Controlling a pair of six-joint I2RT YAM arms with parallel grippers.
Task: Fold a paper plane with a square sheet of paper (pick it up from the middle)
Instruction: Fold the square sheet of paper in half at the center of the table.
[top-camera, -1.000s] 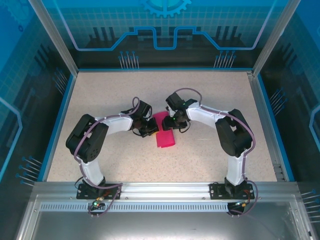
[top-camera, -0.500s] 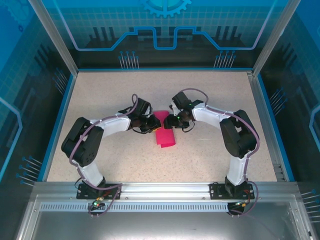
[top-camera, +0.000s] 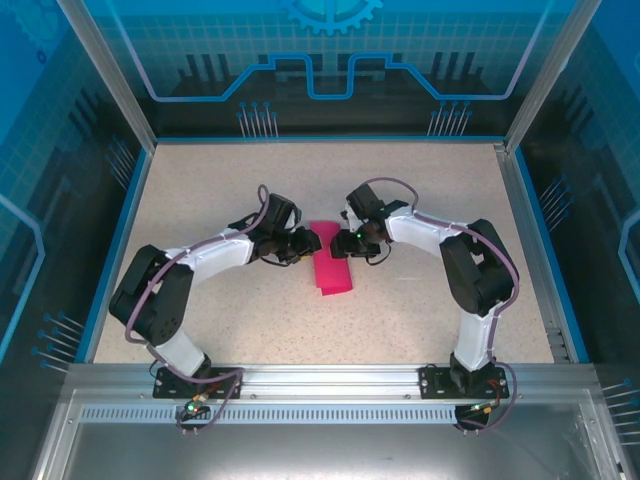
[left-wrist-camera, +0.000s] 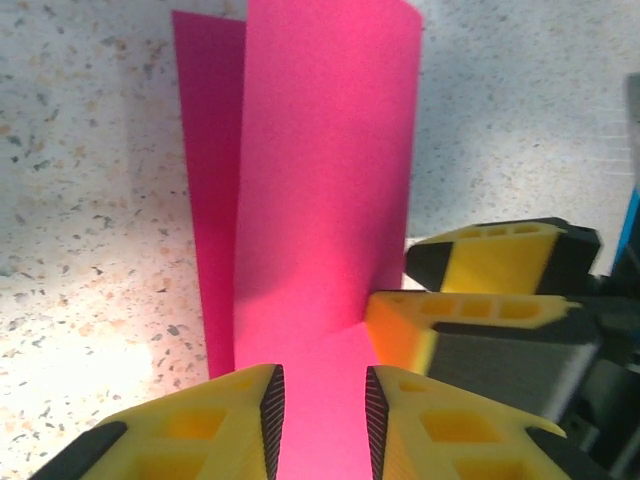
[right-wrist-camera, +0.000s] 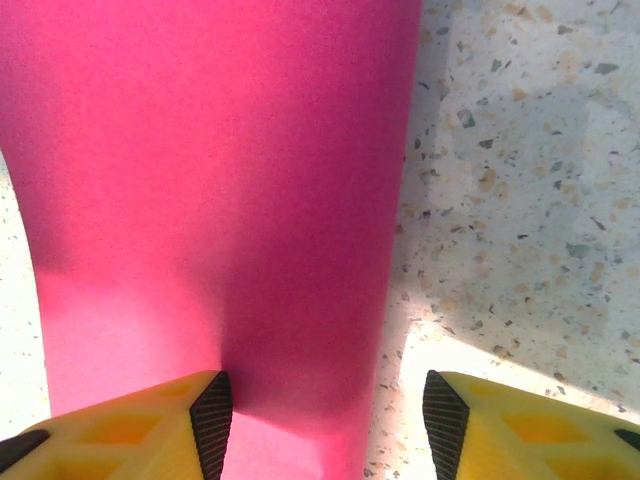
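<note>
The square sheet of paper (top-camera: 333, 272) is magenta-pink and lies folded into a long narrow strip on the speckled table. Its upper layer (left-wrist-camera: 320, 150) overlaps a darker lower layer (left-wrist-camera: 205, 200). My left gripper (top-camera: 303, 248) sits at the strip's left edge. Its jaws (left-wrist-camera: 320, 420) stand a little apart over the paper and hold nothing. My right gripper (top-camera: 342, 246) faces it from the right. Its jaws (right-wrist-camera: 327, 415) stand half open, astride the paper's (right-wrist-camera: 200, 150) right edge. The right gripper's yellow fingers (left-wrist-camera: 480, 258) show in the left wrist view. The paper plane is out of view.
The speckled table (top-camera: 220, 190) has a blue raised rim (top-camera: 120, 250) and glass walls on three sides. An aluminium rail (top-camera: 330, 378) with both arm bases runs along the near edge. The two grippers are almost touching over the paper.
My left gripper has gone from shut to slightly open, letting go of the paper, and its arm has stretched out leftward. The right gripper shifted slightly and its jaws narrowed a little.
</note>
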